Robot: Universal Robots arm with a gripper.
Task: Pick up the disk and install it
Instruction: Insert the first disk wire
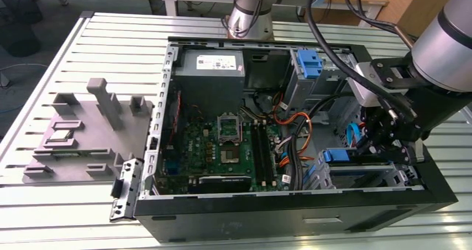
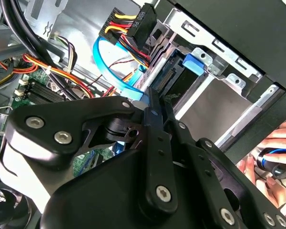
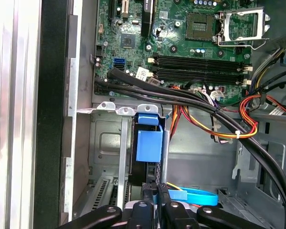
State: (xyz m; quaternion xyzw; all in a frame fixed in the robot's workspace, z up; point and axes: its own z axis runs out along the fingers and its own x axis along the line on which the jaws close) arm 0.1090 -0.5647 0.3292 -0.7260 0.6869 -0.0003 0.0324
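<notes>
The disk (image 3: 148, 169) stands on edge inside the metal drive cage (image 1: 368, 175) at the front corner of the open computer case, on the exterior view's right. Its blue plastic frame (image 3: 149, 143) sticks up from the slot, and the blue also shows in the exterior view (image 1: 335, 155). In the second wrist view the disk's connector edge (image 2: 174, 78) sits just past my fingertips. My gripper (image 3: 155, 191) is shut, its black fingers (image 2: 155, 112) closed on the disk's dark end, which is held between them. In the exterior view the gripper (image 1: 385, 146) hangs over the cage.
The motherboard (image 1: 221, 145) fills the case floor. A blue flat cable (image 2: 109, 71) and a black power plug (image 2: 133, 24) with red and yellow wires hang beside my fingers. Thick black cables (image 3: 181, 98) cross above the cage. A hand (image 2: 271, 162) shows outside the case. A grey fixture (image 1: 88, 134) lies on the table.
</notes>
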